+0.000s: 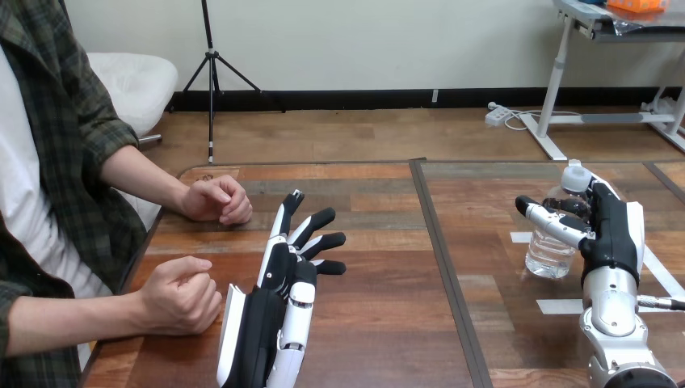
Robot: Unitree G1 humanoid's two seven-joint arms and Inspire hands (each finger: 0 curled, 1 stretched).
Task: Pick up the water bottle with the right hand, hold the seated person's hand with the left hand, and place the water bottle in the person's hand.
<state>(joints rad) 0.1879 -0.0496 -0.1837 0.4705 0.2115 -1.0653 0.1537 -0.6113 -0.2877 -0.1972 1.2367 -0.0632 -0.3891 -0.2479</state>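
Gripping the bottle [552, 257], right hand [611, 230] curls round it; left hand [284, 271] is open beside the person's fist [182, 295]

**Table top and its markings**

You are looking across a wooden table [380, 323] whose top is laid in planks of mixed brown and grey tones. A dark strip [446, 267] runs from the far edge toward the near edge, slanting a little to the right, and splits the top into a left panel and a right panel. A dark border frames the left panel and rounds off at its far-left corner. On the right panel you can see white tape lying flat. There is one short piece [521, 237] not far from the strip and a second short piece [559, 306] nearer to you. A long tape line [664, 275] runs diagonally close to the view's right edge.
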